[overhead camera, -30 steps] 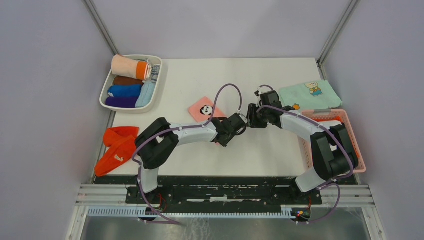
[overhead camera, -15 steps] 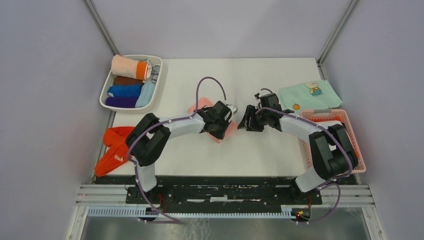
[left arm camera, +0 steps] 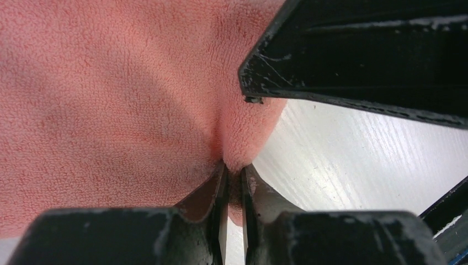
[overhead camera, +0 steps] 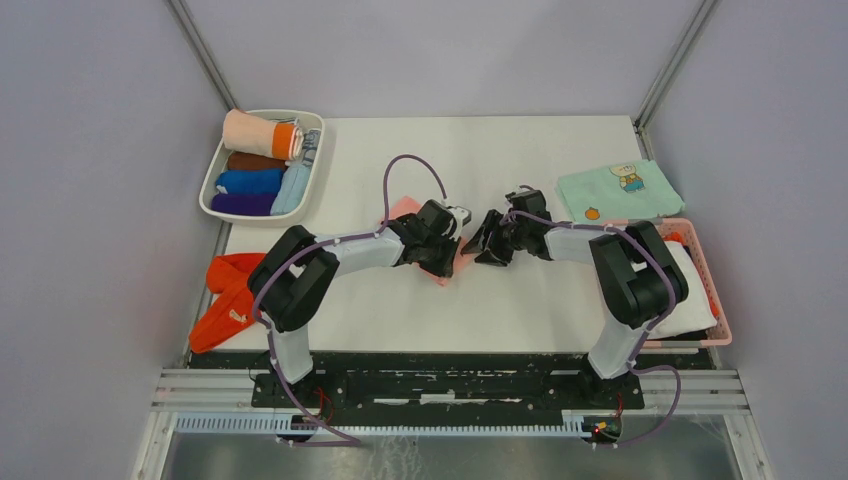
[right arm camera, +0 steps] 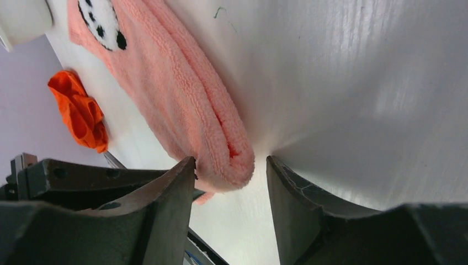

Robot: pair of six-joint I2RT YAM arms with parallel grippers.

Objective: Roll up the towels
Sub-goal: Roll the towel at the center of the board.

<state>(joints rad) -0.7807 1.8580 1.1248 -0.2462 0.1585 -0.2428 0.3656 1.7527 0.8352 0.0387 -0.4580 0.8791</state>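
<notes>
Left wrist: L jaws tight on pink towel (left arm camera: pixel 110 110) fold; R jaws spread at its end

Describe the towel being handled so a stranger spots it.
Middle of the white table, where the left gripper and right gripper meet. The pale pink towel there alone has a panda print; the red-orange towel at the left edge has just a small pale mark.

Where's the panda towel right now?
The pink panda towel lies central on the table in the top view, pinched by the left gripper, open right gripper at its right.
</notes>
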